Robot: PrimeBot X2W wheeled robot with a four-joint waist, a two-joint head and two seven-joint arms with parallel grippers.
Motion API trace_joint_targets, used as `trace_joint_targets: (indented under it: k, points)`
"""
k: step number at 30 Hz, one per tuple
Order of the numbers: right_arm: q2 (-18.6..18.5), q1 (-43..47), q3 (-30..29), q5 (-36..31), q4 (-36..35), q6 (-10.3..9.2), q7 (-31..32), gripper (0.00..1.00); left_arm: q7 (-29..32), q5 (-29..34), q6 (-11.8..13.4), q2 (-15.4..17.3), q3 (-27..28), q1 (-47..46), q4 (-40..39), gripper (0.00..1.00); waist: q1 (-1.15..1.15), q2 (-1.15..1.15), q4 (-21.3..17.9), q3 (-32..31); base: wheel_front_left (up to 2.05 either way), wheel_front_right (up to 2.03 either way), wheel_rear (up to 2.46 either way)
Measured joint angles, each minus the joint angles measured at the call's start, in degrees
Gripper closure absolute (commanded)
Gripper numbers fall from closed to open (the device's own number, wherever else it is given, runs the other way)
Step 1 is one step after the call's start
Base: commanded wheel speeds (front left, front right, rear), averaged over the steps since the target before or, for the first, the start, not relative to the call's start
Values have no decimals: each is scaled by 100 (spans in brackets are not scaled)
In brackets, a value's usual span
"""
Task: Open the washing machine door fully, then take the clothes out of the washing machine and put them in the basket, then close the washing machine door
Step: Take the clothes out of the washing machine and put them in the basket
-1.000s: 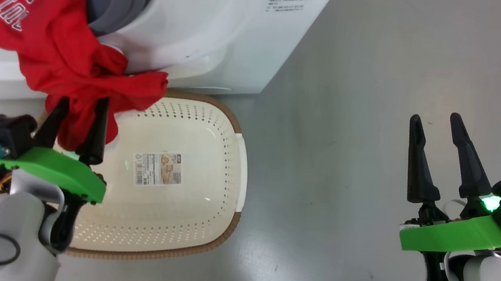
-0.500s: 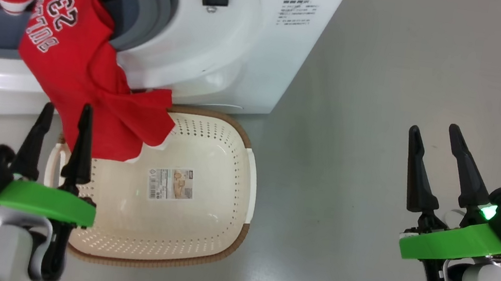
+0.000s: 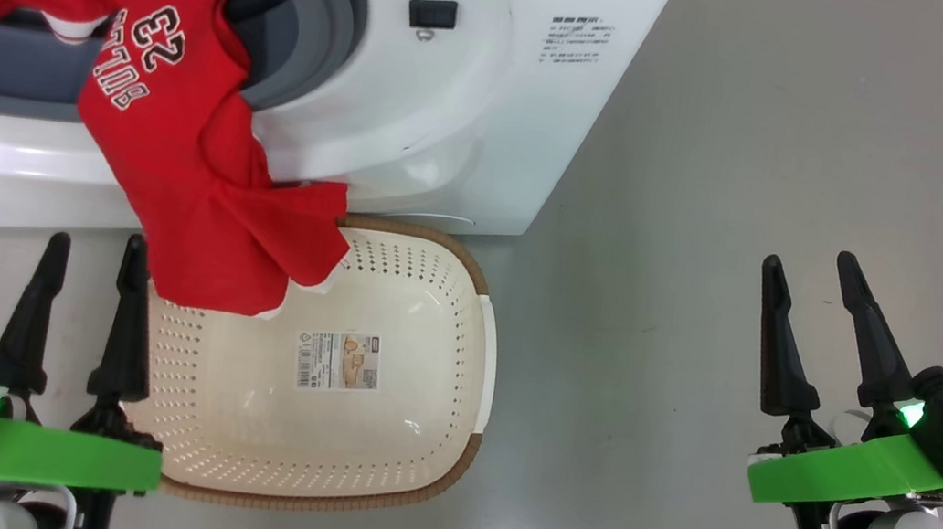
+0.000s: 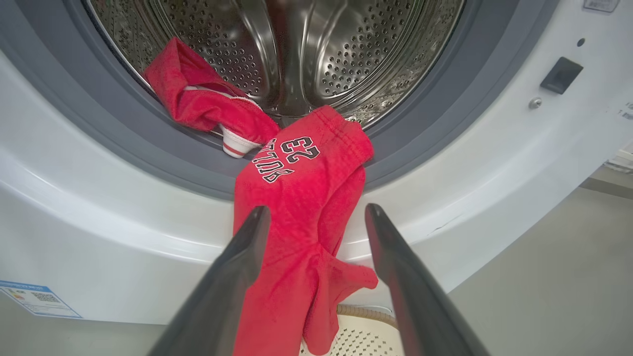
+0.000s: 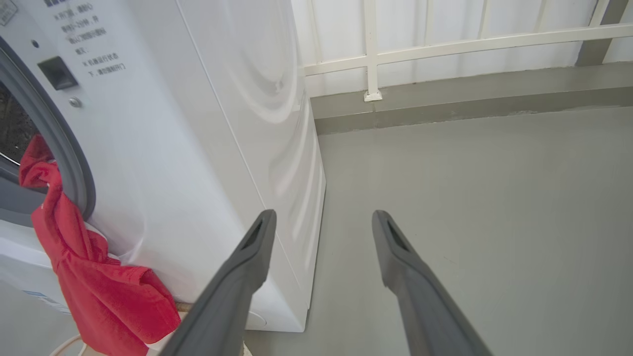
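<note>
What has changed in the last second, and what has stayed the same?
The left gripper, whose open fingers straddled the lower end of the clothes, drew back toward the robot and is now clear of them. The clothes hang from the washing machine down to the basket, loose. The right gripper stayed open; the basket seems unmoved.

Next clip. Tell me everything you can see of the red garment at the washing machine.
The clothes are one bright red, soft fabric garment with white trim and black-and-white lettering including 23. One end lies bunched in the steel drum; the rest drapes over the grey rubber ring and down the washing machine front, its hem hanging over the basket edge. The open left gripper is not holding it.
</note>
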Motion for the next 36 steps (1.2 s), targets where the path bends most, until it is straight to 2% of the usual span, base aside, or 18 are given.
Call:
trace_joint_targets:
  k: [12, 19, 30, 36]
  points:
    - [0, 81, -1, -4, 1, 0, 0, 0, 0, 0, 0, -34, -15, 66, -233, 0, 0, 0, -8, 53, 0, 0, 0]
    - [0, 81, -16, -55, 2, 0, 0, 0, 0, 0, 0, -32, -302, -230, -102, 0, 0, 0, 24, 111, 0, 0, 0]
    - [0, 70, -40, -505, 56, 0, 0, 0, 0, -3, 0, 333, -710, -1582, 895, 0, 0, 0, 42, 234, 0, 0, 0]
    - [-1, 37, -11, -516, 60, 0, 0, 0, -1, -57, 0, 458, -926, -2160, 1533, 0, 0, 0, 1, 303, 0, 0, 0]
